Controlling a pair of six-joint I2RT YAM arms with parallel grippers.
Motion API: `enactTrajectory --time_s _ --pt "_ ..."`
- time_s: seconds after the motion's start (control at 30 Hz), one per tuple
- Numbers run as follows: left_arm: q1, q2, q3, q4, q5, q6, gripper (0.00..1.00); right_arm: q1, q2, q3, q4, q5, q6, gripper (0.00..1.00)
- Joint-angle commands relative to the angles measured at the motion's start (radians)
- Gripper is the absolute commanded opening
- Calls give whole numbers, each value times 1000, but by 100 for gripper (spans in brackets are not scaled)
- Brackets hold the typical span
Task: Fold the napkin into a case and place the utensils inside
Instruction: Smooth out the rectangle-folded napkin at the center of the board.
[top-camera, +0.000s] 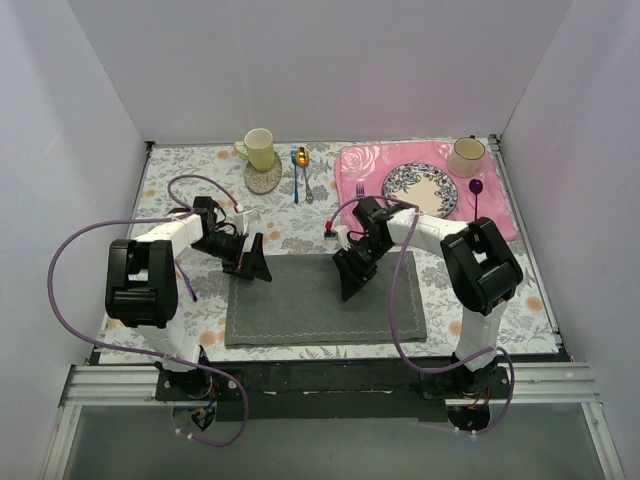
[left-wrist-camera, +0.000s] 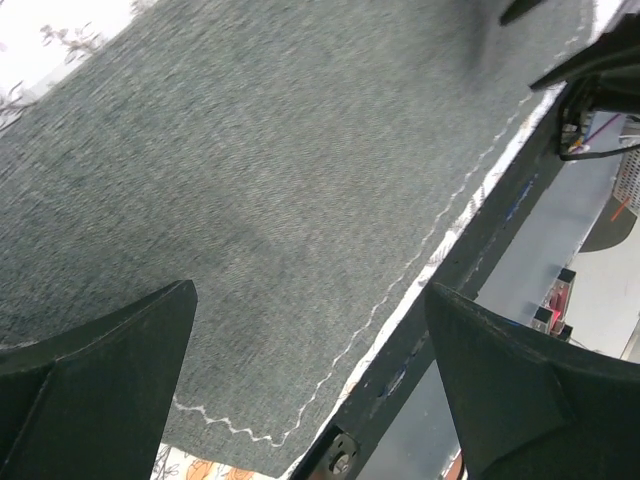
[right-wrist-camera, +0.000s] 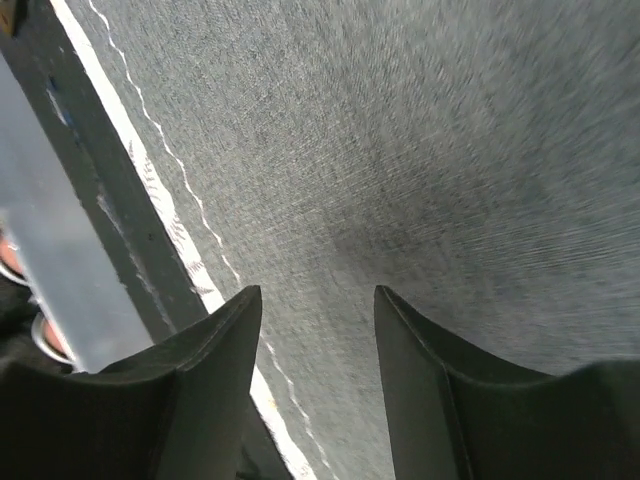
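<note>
Right hand (top-camera: 351, 288) over napkin (top-camera: 300, 315), left hand (top-camera: 254, 272) at its corner, mug (top-camera: 260, 148), plate (top-camera: 420, 188) beyond

The top camera looks down from behind the near edge over the whole floral-patterned table (top-camera: 180, 165). Both wrist cameras face down, close above the dark grey stitched-edge cloth napkin (top-camera: 300, 305), shared by all views.

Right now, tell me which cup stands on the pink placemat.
The white brown-rimmed cup, far right; the pale yellow mug stands on a round coaster instead.
</note>
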Motion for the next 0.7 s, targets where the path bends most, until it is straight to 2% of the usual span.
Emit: enactTrajectory --time_s 0.0,0.27,0.53,0.63,0.67 --pt "7 18 24 -21 -74 20 98 -4 -3 -74 32 -58 91 55" --pt "7 23 -10 -41 -145 49 98 -2 46 -157 36 -167 170 57" --pt "7 -9 -27 -86 -140 86 98 -2 34 -153 43 -135 135 58" --pt "10 -34 16 -130 -53 118 98 -7 5 -66 20 -170 97 62" --pt "10 -37 51 -144 19 119 98 -16 -21 -50 36 -241 114 68"
